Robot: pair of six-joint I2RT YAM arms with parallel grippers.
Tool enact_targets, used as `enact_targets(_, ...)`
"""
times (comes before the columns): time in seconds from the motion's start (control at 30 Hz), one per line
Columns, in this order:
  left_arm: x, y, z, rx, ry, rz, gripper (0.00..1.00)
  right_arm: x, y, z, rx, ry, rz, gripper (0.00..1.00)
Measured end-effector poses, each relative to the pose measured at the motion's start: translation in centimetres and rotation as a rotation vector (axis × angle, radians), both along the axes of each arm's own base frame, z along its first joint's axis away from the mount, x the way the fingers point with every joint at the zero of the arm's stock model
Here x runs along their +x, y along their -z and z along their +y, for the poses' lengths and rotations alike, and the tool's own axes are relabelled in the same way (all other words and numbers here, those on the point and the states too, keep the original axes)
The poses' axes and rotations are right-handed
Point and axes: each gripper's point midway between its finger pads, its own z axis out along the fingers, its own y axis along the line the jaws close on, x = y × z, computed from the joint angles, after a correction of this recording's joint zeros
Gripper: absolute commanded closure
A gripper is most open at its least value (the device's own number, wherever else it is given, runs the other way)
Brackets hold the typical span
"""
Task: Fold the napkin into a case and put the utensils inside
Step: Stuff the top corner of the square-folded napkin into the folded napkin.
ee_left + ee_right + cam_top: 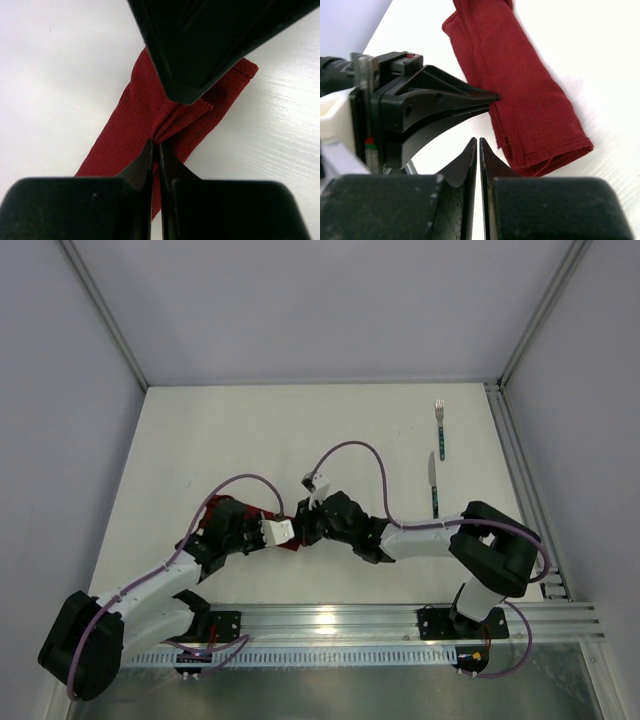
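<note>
The dark red napkin lies folded into a narrow, flat strip on the white table, mostly hidden under both arms in the top view. My left gripper is shut on a pinched fold in the middle of the strip. My right gripper hovers just beside the napkin's folded end, shut with nothing between its fingers; the two grippers nearly touch. The fork and the knife, both with teal handles, lie end to end at the right, away from both grippers.
A metal rail runs along the table's right side and another along the near edge by the arm bases. Grey walls enclose the table on the left, back and right.
</note>
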Motion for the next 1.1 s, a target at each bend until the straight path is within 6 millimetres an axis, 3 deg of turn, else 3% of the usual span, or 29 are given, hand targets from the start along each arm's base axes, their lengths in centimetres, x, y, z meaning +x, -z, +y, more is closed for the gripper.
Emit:
enact_targets(0.2,0.0,-0.1,0.0,-0.002,0.002,-0.007,1.00,1.8,1.3,0.0,-0.034,0.050,0.026,0.92)
enact_targets(0.53,0.2,-0.2,0.1,-0.008,-0.023,-0.005,1.00,3.5,6.2,0.9,-0.086,0.095,0.112,0.93)
enact_targets(1.1,1.3,0.2,0.5,-0.015,-0.123,0.020,1.00,2.5,6.6,2.3,-0.037,0.108,0.157,0.93)
